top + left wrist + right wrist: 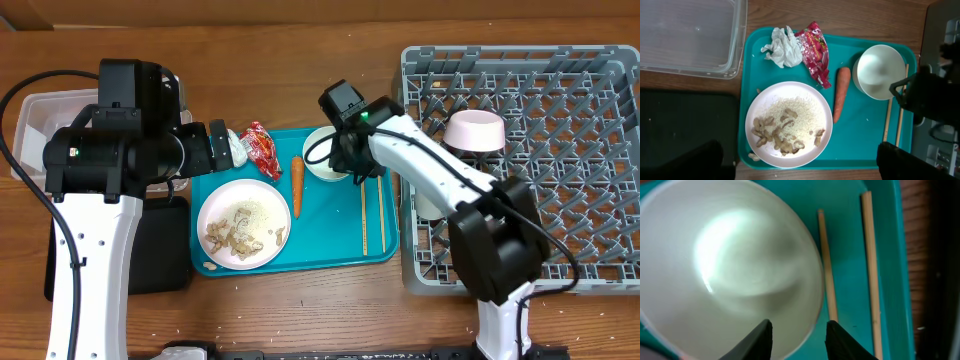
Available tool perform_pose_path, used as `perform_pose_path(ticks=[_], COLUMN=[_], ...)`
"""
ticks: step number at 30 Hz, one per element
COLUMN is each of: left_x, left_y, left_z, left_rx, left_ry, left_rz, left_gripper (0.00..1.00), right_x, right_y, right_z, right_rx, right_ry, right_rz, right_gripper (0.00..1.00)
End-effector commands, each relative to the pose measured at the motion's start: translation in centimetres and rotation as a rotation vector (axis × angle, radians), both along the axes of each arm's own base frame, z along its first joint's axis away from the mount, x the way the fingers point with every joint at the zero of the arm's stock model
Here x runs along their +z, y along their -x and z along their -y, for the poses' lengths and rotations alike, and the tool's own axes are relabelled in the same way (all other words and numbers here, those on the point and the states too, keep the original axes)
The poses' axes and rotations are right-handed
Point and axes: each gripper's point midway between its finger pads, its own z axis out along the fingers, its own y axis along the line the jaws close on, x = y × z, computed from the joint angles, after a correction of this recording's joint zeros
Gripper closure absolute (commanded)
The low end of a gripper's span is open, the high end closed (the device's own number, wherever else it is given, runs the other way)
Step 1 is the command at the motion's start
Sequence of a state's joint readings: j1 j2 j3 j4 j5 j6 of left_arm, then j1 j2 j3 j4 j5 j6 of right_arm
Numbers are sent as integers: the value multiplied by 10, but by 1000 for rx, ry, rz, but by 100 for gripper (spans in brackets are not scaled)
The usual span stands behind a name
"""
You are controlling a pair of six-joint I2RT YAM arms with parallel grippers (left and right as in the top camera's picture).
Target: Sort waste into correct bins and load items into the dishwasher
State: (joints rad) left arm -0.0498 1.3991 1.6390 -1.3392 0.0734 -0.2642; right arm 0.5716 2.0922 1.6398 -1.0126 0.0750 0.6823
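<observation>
A white bowl (730, 265) sits at the back right of the teal tray (330, 245). My right gripper (799, 335) is open and straddles the bowl's rim, one finger inside and one outside; in the overhead view it (345, 160) hides part of the bowl (320, 158). Two chopsticks (372, 215) lie to the right of the bowl. My left gripper (800, 167) is wide open and empty, above the tray. Below it are the plate of rice and scraps (788, 124), the crumpled white wrapper (785, 46), the red wrapper (815, 52) and the carrot (841, 92).
The grey dish rack (560, 200) stands on the right with a pink bowl (474, 131) in it and a white object (430, 205) at its left edge. The clear container (35, 125) and the black tray (160, 255) are on the left.
</observation>
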Motion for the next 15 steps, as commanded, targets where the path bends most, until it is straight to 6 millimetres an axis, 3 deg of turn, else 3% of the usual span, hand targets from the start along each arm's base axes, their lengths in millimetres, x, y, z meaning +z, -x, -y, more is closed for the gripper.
perform_pose_path(ticks=[1,4,7,11,15], left_x=[1,1,1,1,1], left_y=[-3,-3,-3,-3,-3], left_z=[-2,-2,-2,-2,-2], left_rx=[22,22,22,22,22], left_ry=[2,2,2,2,2], left_rz=[3,3,3,3,3], left_gripper=[0,0,0,0,0], right_x=[-8,-8,-8,4,50], right_y=[-5,-7,-8,-13,-27], right_z=[7,9,10,10,6], right_rx=[-49,-56,-51,-17,37], right_ry=[-4,-6,-4,-7,-30], right_rz=[-13,-11,-10,21,125], right_gripper=[66,85,96,96,96])
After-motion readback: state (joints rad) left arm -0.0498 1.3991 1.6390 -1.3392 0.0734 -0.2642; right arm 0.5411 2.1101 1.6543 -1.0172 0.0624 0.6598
